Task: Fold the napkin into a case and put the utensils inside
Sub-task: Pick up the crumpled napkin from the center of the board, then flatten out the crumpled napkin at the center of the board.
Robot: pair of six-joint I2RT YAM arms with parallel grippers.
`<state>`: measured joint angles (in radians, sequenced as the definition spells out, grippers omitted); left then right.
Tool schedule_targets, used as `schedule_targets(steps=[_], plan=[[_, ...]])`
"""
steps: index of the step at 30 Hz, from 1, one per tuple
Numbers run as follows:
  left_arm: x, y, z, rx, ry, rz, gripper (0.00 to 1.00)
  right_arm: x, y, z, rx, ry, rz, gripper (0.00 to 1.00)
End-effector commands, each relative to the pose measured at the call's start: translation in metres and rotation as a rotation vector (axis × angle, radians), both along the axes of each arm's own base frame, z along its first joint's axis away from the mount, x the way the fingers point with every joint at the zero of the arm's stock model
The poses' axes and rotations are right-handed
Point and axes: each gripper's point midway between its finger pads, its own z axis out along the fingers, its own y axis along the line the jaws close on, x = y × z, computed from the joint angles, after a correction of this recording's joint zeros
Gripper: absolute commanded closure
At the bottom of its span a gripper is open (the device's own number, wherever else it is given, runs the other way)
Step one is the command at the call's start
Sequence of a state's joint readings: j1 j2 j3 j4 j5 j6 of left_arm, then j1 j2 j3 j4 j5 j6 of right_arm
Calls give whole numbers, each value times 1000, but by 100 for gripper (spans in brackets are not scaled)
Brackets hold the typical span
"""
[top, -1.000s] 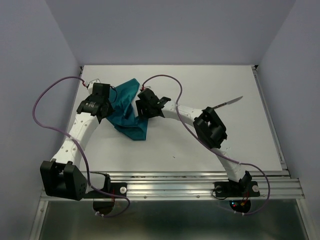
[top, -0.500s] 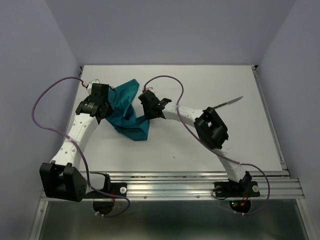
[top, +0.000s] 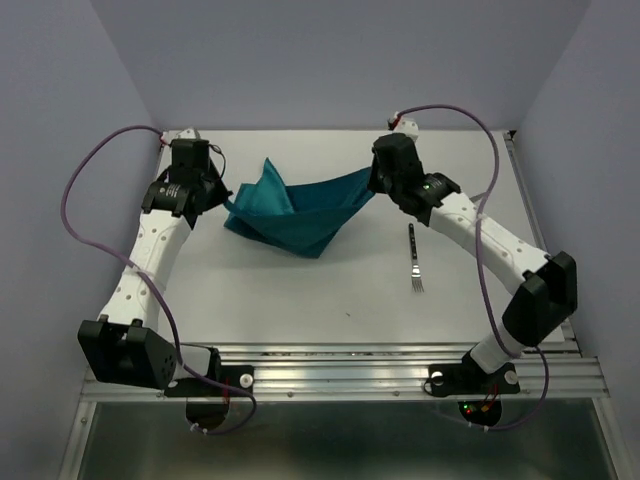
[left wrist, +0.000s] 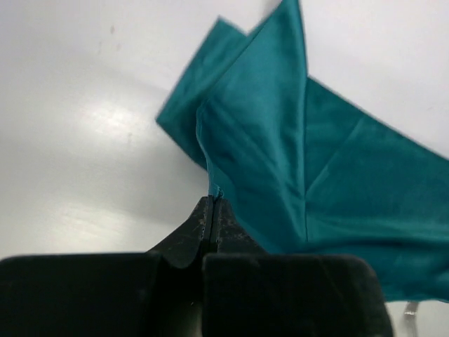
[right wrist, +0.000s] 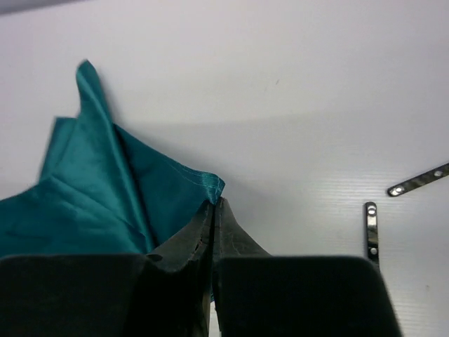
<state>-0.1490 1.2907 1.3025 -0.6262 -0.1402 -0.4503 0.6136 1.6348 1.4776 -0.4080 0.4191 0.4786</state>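
The teal blue-green square napkin of soft plain cloth (top: 295,212) hangs stretched between the two arms over the far left part of the white table (top: 300,300), nearer the far edge than the near one. One corner is drawn toward the far left corner and the opposite one toward the middle of the far edge. It is not flat: the middle sags in a loose, creased belly, and I cannot tell whether the lowest fold touches the surface.

By the look of it the cloth is light, limp and rather slick. It should hold no shape of its own, slump wherever the tension drops, and could slip out of a shallow pinch. Corners and hemmed edges seem the best places to take it, since a hem gives the pads something thicker to bite.

The left gripper (top: 223,201) has its jaws pressed together on one corner, the hem caught at the very tips in the left wrist view. The right gripper (top: 372,188) is clamped just as tightly on the opposite corner, with only a sliver of cloth between its tips.

The small slim fork with silver tines (top: 414,262) lies right of the napkin and apart from it, tines toward the near edge. In the right wrist view a dark riveted handle (right wrist: 419,181), probably the knife's, lies near the fork's own, its blade out of view
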Motion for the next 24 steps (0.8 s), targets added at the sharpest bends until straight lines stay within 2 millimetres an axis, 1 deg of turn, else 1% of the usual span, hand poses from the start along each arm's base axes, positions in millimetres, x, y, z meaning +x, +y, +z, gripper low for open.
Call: schedule_targets(steps=[1, 2, 3, 4, 5, 6, 7, 9, 10, 12, 13, 14, 16, 17, 18, 20, 21, 23, 24], plan=[[37, -22, 100, -79, -264, -97, 100, -12, -27, 71, 40, -175, -82, 99], [39, -22, 116, -77, -296, -104, 100, -18, -41, 98, 52, -230, -99, 99], [44, -23, 126, -67, -311, -112, 100, -21, -49, 118, 58, -274, -123, 99], [45, -22, 160, -67, -386, -117, 100, -25, -55, 131, 58, -299, -131, 99], [46, -23, 174, -64, -412, -123, 100, -28, -59, 144, 60, -321, -136, 99], [47, -23, 181, -62, -420, -128, 100, -34, -66, 159, 59, -349, -142, 99], [45, -23, 207, -63, -477, -134, 100, -38, -70, 174, 69, -371, -145, 99], [42, -25, 227, -70, -521, -146, 100, -45, -75, 191, 77, -395, -141, 99], [38, -26, 243, -76, -561, -153, 100, -49, -77, 203, 95, -415, -139, 99], [33, -25, 258, -81, -599, -153, 100, -55, -78, 216, 117, -438, -127, 99], [25, -24, 272, -85, -636, -152, 100, -62, -80, 229, 143, -463, -113, 99], [21, -29, 277, -97, -647, -179, 100, -66, -80, 236, 157, -475, -104, 99], [10, -29, 293, -102, -691, -189, 100, -75, -79, 250, 187, -498, -71, 99], [6, -29, 298, -104, -705, -192, 100, -77, -79, 256, 195, -507, -61, 99], [3, -28, 303, -105, -720, -194, 100, -81, -79, 266, 212, -526, -47, 99], [-6, -27, 311, -107, -748, -196, 100, -86, -77, 275, 227, -538, -19, 99], [-9, -27, 316, -109, -766, -199, 100, -90, -78, 285, 244, -557, -12, 99], [-17, -27, 322, -116, -792, -201, 100, -96, -75, 295, 267, -570, 16, 99], [-23, -27, 328, -120, -810, -201, 100, -102, -73, 308, 292, -593, 42, 99]])
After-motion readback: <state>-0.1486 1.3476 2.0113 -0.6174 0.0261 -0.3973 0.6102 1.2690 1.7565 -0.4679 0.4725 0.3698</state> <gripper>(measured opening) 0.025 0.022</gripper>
